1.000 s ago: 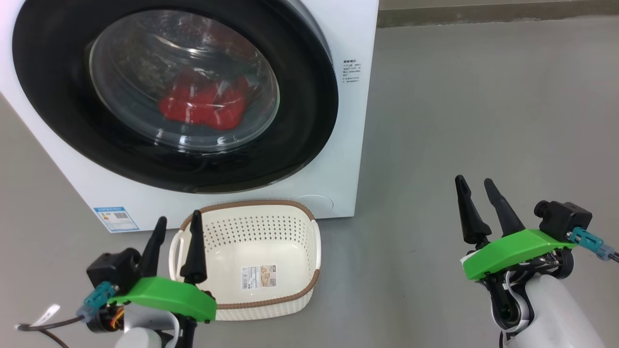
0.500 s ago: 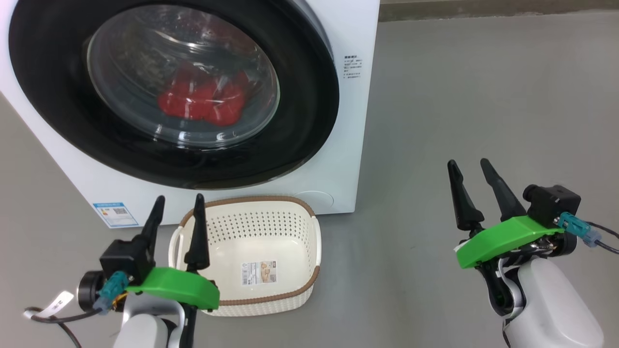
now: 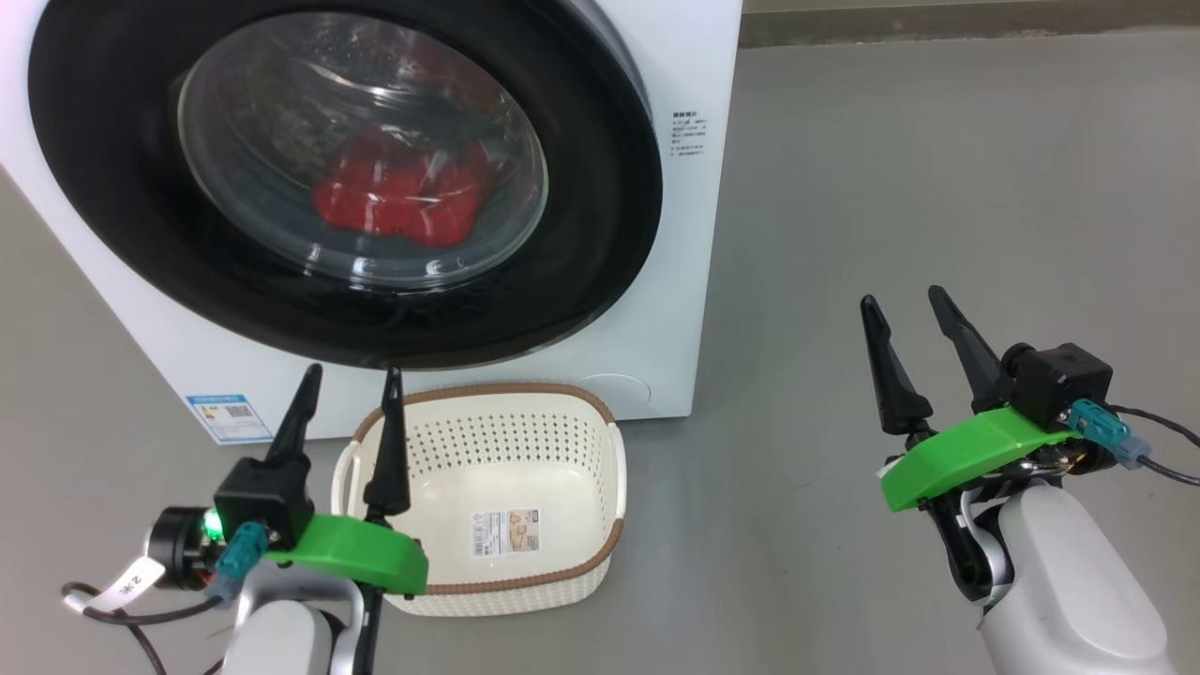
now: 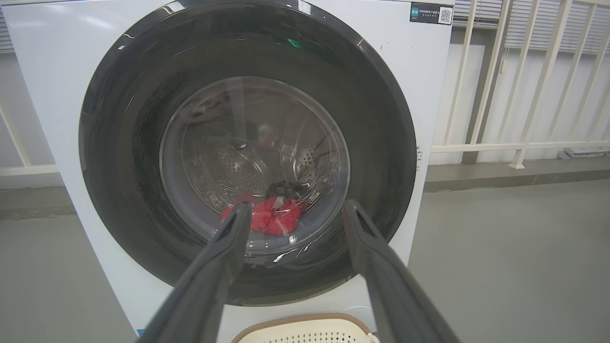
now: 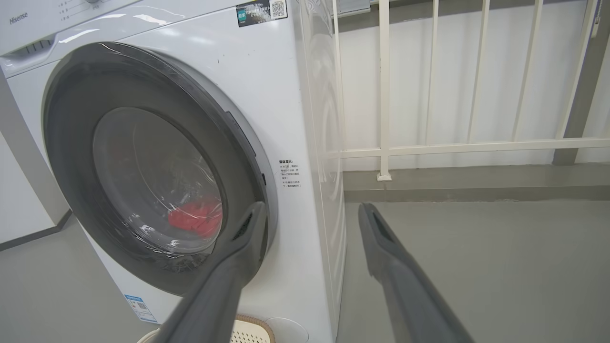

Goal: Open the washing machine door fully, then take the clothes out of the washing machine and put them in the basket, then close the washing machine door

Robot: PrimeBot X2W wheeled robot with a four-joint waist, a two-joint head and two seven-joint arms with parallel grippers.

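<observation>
The washing machine [image 3: 694, 234] stands at the upper left, white. Its door [image 3: 600, 234], black-rimmed with a glass bowl, lies closed against the front. Red clothes [image 3: 403, 202] show through the glass, low in the drum. The cream basket [image 3: 525, 441] sits on the floor just in front of the machine, with a paper label on its bottom and nothing else in it. My left gripper [image 3: 352, 373] hovers open over the basket's left rim, pointing at the door [image 4: 119, 143]. My right gripper [image 3: 902, 298] is open over bare floor to the machine's right, holding nothing.
Grey floor [image 3: 937, 169] stretches wide to the right of the machine. A white railing [image 5: 429, 145] and a low kerb run behind it. A cable [image 3: 1162, 469] trails from my right wrist.
Both grippers have risen a little, still open. The head view has shifted slightly. Door, clothes and basket are as before.
</observation>
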